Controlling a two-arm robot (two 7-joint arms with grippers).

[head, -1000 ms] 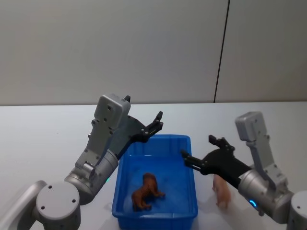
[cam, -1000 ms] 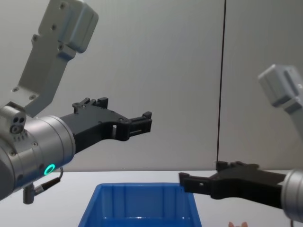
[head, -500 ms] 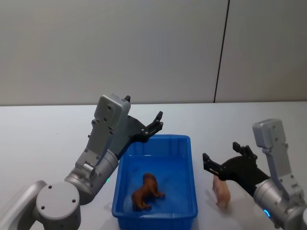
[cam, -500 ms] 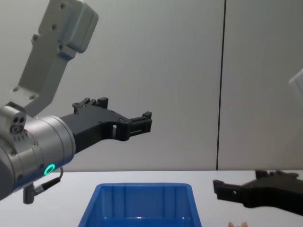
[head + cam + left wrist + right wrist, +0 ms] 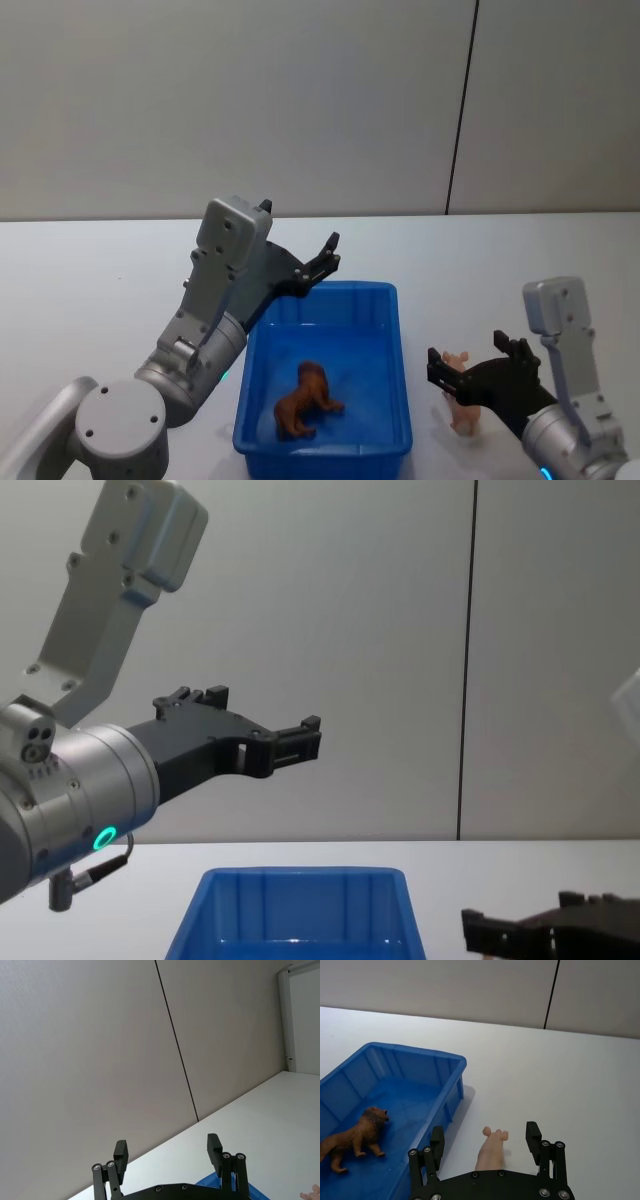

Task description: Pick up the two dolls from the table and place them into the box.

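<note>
Got the brown shaggy-maned plastic lion (image 5: 305, 400) inside the bright blue rectangular plastic bin (image 5: 352, 340), standing on its feet in the near half, clear of the walls. Seeing the pale pink plastic pig (image 5: 465, 418) out on the plain white tabletop (image 5: 100, 280), upright, just beside the bin's right wall but apart from it, snout pointing away from the robot.

Placing the right gripper (image 5: 485, 1136) low over the table at the pig, right of the bin. Holding its fingers (image 5: 533, 1141) spread wide, one either side of the pig's front end in the right wrist view, with a gap on each side. Gripping nothing. Probably not touching the pig, but can't confirm from the head view, where the black fingers overlap its body.

Placing the left gripper (image 5: 334, 251) up in the air over the bin's far left corner, well above the rim. Fingers parted wide there too, with nothing between them. Aimed at the grey wall (image 5: 75, 1060) and its dark vertical seam (image 5: 182, 1060) in the left wrist view.

From the chest view: left gripper high against the wall above the bin, right gripper down low beside the bin's right side.
</note>
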